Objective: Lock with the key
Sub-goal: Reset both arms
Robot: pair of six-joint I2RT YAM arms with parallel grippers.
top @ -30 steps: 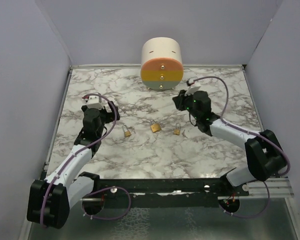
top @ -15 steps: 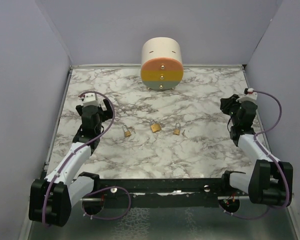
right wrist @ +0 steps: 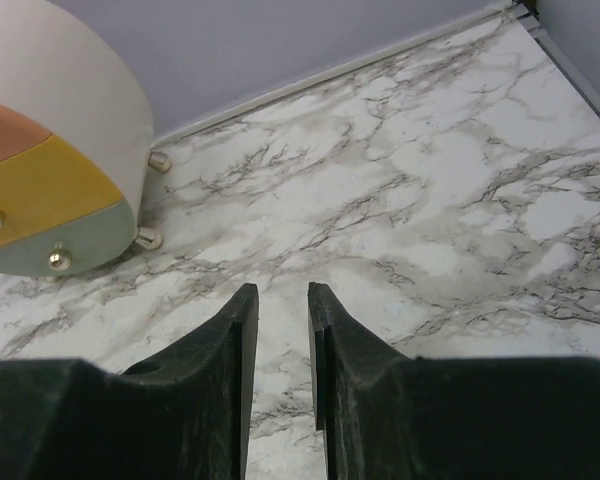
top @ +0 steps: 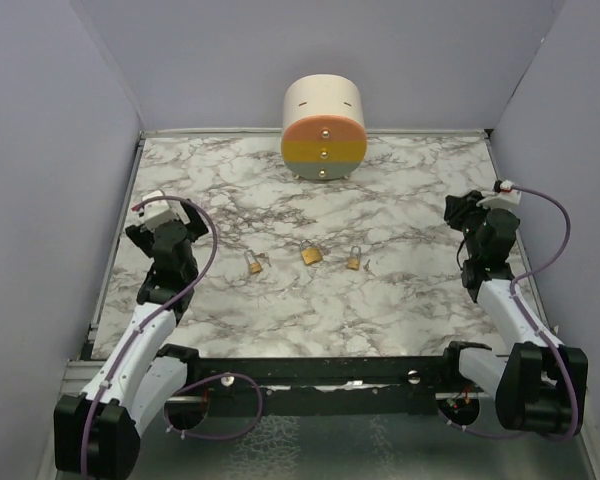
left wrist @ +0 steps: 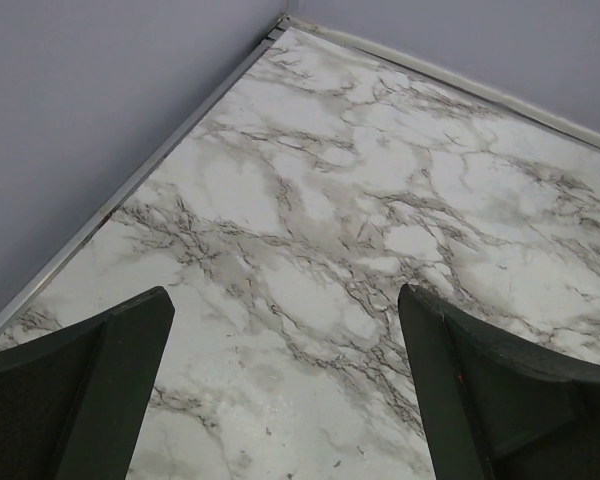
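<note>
Three small brass padlocks lie in a row mid-table: the left one, the middle one and the right one. The key is too small to tell apart from them in the top view. My left gripper hovers near the table's left edge, far from the locks, with its jaws wide open over bare marble. My right gripper is near the right edge, also away from the locks. Its jaws stand a narrow gap apart with nothing between them.
A rounded white cabinet with orange, yellow and green drawer fronts stands at the back centre, and also shows at the left of the right wrist view. Purple walls close in the marble table on the left, back and right.
The right arm swung from the table's centre out to the right edge, its jaws parting slightly. The left arm drew back and left toward the wall. The padlocks have not moved.
</note>
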